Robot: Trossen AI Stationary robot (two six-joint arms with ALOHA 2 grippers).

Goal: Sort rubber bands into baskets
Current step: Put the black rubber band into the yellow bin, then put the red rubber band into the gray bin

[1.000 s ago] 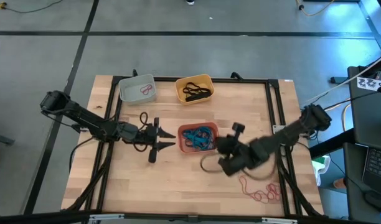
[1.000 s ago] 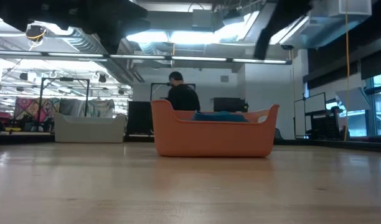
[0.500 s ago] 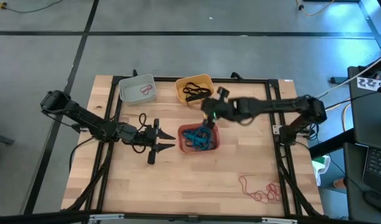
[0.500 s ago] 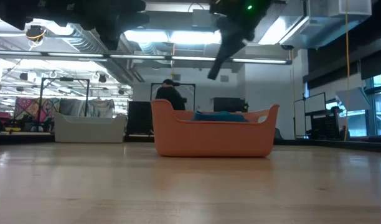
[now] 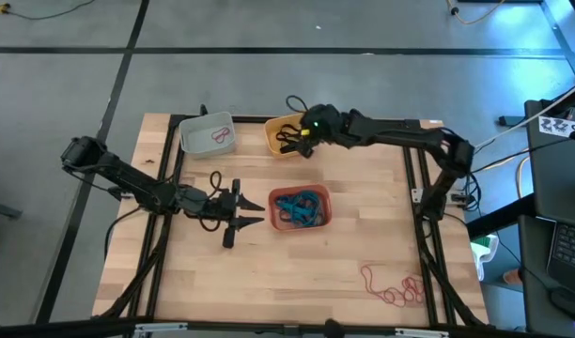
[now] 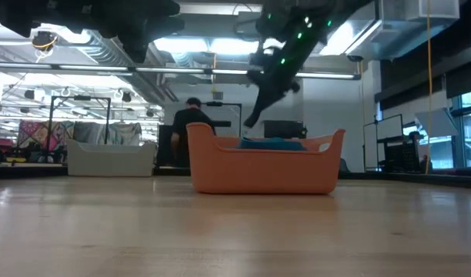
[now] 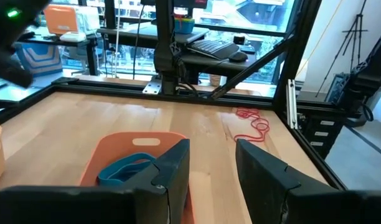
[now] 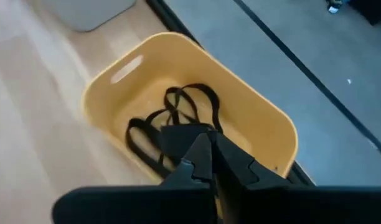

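Three plastic baskets: grey-white basket [image 5: 207, 133] far left holds a red band [image 5: 220, 135], yellow basket [image 5: 289, 131] black bands [image 8: 189, 107], salmon basket [image 5: 300, 208] centre teal bands [image 5: 299, 205]. Right gripper [image 8: 206, 163] pressed together above the yellow one; left gripper [image 5: 257, 208] spread beside the salmon one. Loose red bands [image 5: 393, 289] near right on wood table [image 5: 269, 272].

A person [image 6: 191, 123] in dark clothing stands beyond the wooden table [image 5: 363, 216].

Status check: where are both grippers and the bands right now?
Right gripper shut, over yellow basket holding black bands. Left gripper open, beside red basket. Red bands loose on table.
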